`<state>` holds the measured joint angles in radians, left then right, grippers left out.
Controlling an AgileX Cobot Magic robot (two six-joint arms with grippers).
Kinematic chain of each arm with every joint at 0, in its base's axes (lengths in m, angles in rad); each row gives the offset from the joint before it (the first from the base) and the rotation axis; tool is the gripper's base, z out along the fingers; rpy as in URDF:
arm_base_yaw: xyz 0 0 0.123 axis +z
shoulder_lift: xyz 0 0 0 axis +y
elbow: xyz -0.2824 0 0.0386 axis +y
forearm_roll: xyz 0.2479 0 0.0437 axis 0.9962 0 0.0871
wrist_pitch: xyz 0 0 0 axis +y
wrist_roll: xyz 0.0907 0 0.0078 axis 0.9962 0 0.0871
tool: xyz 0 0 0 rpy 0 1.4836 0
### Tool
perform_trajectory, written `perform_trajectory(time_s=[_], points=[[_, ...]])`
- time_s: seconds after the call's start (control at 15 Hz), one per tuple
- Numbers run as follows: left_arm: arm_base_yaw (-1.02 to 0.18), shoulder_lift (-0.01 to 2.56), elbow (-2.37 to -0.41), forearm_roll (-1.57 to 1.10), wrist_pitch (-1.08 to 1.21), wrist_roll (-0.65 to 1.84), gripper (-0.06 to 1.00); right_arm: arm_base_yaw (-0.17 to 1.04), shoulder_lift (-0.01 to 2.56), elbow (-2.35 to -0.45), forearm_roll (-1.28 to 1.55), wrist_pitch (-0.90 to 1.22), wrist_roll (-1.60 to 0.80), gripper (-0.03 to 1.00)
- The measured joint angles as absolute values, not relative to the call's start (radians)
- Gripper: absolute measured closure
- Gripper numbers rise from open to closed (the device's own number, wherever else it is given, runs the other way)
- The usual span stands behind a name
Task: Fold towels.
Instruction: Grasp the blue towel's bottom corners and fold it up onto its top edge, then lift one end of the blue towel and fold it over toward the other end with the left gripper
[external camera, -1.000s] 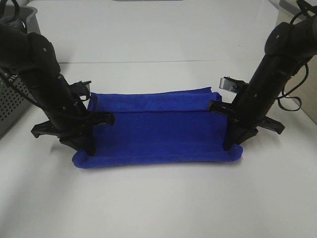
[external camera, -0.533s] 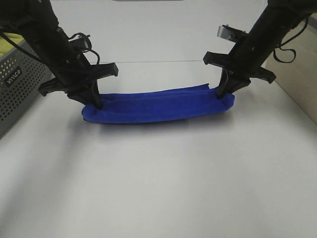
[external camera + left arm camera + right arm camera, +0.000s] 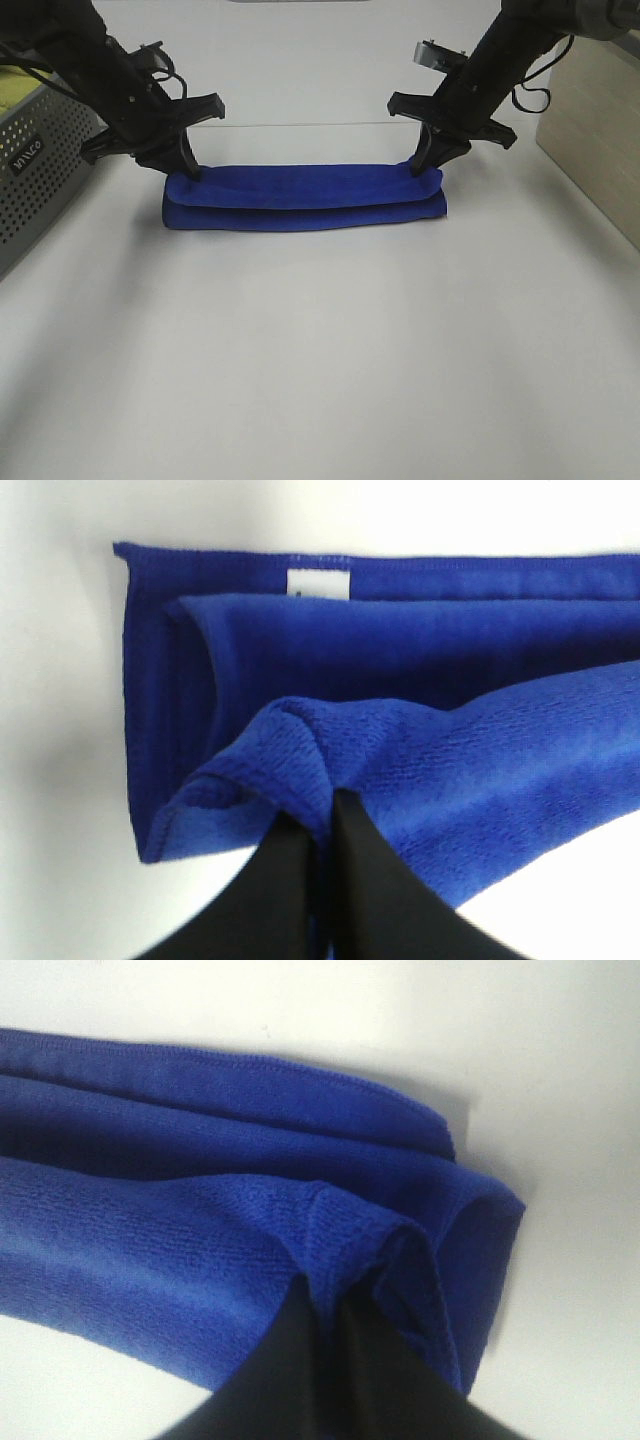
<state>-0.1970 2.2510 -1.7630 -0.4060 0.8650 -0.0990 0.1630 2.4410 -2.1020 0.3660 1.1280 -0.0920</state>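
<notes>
The royal-blue towel lies folded into a long narrow strip across the white table, its upper layer rolled over toward the far side. My left gripper is shut on the towel's left end; the left wrist view shows its fingers pinching the plush upper layer, with the small white tag on the bottom layer's edge. At the right end my right gripper is shut on the towel, the fingers clamping a raised fold near the corner.
A grey perforated basket with a yellow-green cloth inside stands at the left edge. A beige box sits at the right. White tabletop stretches in front of the towel.
Both grippers have carried the towel's near edge up and toward the far side, so the wide spread towel has become a narrow folded strip farther back.
</notes>
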Motion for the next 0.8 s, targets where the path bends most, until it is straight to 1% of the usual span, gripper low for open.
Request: perform_trajectory(time_s=[0.2, 0.27, 0.33, 0.4, 0.47, 0.53, 0.6, 0.67, 0.73, 0.8], points=[[-0.197, 2.304, -1.790, -0.407, 0.783, -0.099, 0.90, 0.163, 2.486, -2.140, 0.365, 1.119, -0.090, 0.97], [-0.197, 2.313, -1.790, -0.409, 0.755, -0.099, 0.86, 0.163, 2.490, -2.140, 0.365, 1.117, -0.090, 0.94], [-0.197, 2.318, -1.790, -0.414, 0.735, -0.099, 0.77, 0.163, 2.490, -2.140, 0.365, 1.113, -0.090, 0.89], [-0.197, 2.323, -1.790, -0.416, 0.721, -0.099, 0.65, 0.163, 2.490, -2.140, 0.366, 1.109, -0.090, 0.82], [-0.197, 2.325, -1.790, -0.420, 0.711, -0.098, 0.53, 0.163, 2.490, -2.140, 0.378, 1.102, -0.090, 0.70], [-0.197, 2.325, -1.790, -0.420, 0.708, -0.090, 0.41, 0.163, 2.490, -2.140, 0.392, 1.102, -0.090, 0.55], [-0.197, 2.325, -1.791, -0.407, 0.704, -0.061, 0.29, 0.163, 2.489, -2.140, 0.401, 1.106, -0.090, 0.33], [-0.197, 2.325, -1.791, -0.381, 0.704, -0.051, 0.27, 0.163, 2.488, -2.140, 0.402, 1.117, -0.090, 0.25], [-0.197, 2.325, -1.791, -0.342, 0.717, -0.050, 0.26, 0.163, 2.485, -2.140, 0.393, 1.133, -0.090, 0.20], [-0.197, 2.325, -1.792, -0.308, 0.733, -0.054, 0.25, 0.163, 2.478, -2.140, 0.378, 1.154, -0.090, 0.18]])
